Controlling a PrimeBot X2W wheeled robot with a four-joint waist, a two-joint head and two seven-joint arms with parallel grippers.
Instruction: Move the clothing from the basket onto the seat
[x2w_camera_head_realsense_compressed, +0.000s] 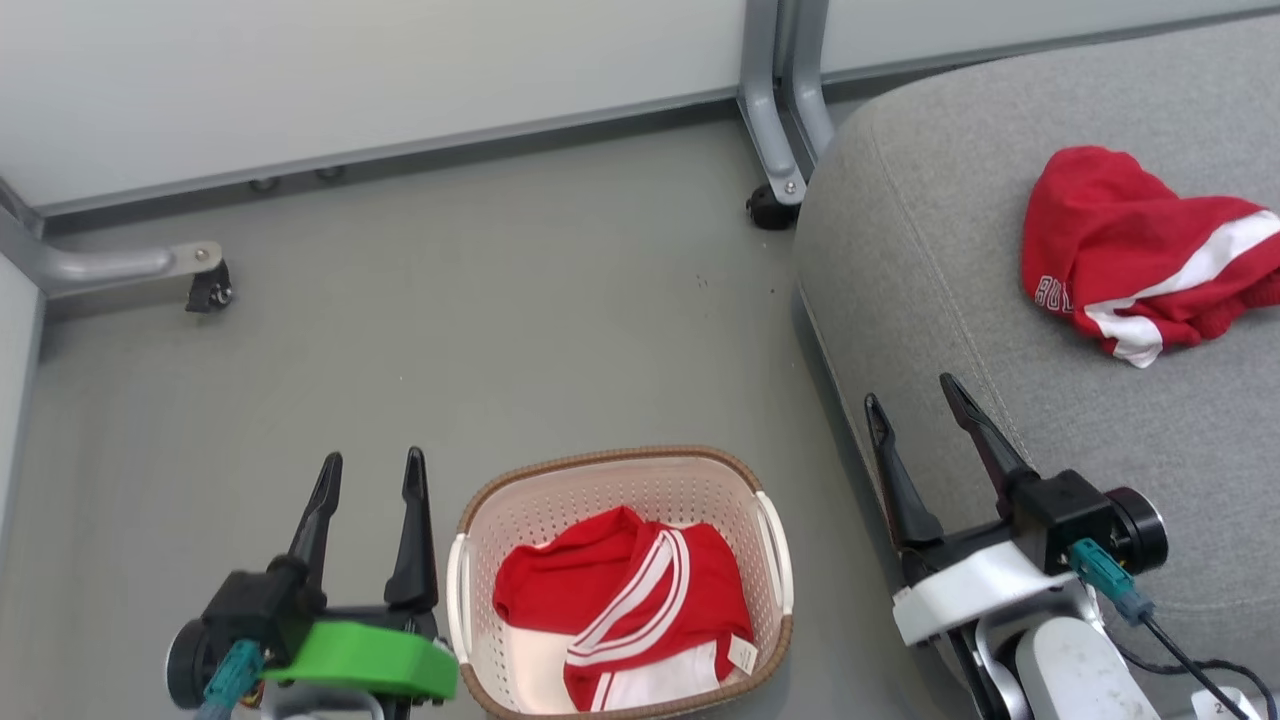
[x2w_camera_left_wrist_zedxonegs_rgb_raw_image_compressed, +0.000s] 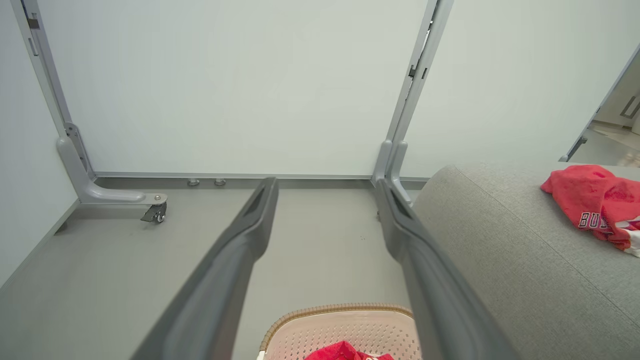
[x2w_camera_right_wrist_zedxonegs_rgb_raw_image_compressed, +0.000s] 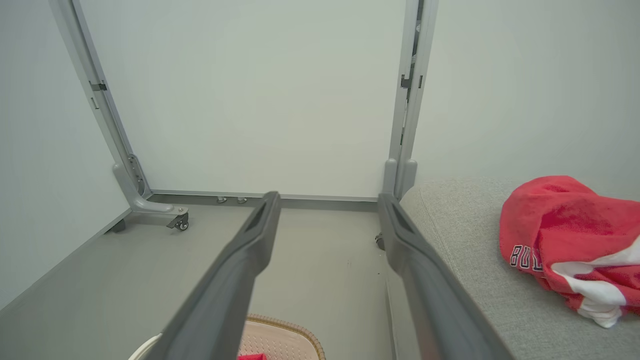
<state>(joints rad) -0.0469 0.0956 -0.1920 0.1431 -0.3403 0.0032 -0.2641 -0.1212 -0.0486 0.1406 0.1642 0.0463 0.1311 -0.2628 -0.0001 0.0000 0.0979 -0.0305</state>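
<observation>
A cream perforated basket (x2w_camera_head_realsense_compressed: 770, 545) with a brown rim stands on the grey floor at the bottom middle of the head view. Inside it lies one piece of red clothing (x2w_camera_head_realsense_compressed: 625, 605) with white stripes. A second red garment (x2w_camera_head_realsense_compressed: 1140, 250) lies crumpled on the grey seat (x2w_camera_head_realsense_compressed: 950, 230) at the right. My left gripper (x2w_camera_head_realsense_compressed: 370, 470) hovers open just left of the basket, nothing between its fingers. My right gripper (x2w_camera_head_realsense_compressed: 912, 390) stands open over the seat's front edge, right of the basket, also empty. The wrist views show the basket rim (x2w_camera_left_wrist_zedxonegs_rgb_raw_image_compressed: 325, 312) (x2w_camera_right_wrist_zedxonegs_rgb_raw_image_compressed: 295, 327) and the seat garment (x2w_camera_left_wrist_zedxonegs_rgb_raw_image_compressed: 595, 200) (x2w_camera_right_wrist_zedxonegs_rgb_raw_image_compressed: 565, 235).
A pale partition wall runs across the back, with grey metal legs on castors (x2w_camera_head_realsense_compressed: 208, 290) (x2w_camera_head_realsense_compressed: 770, 205) resting on the floor. The seat's rounded side stands close to the basket's right. Bare grey floor (x2w_camera_head_realsense_compressed: 520, 320) stretches between the basket and the wall.
</observation>
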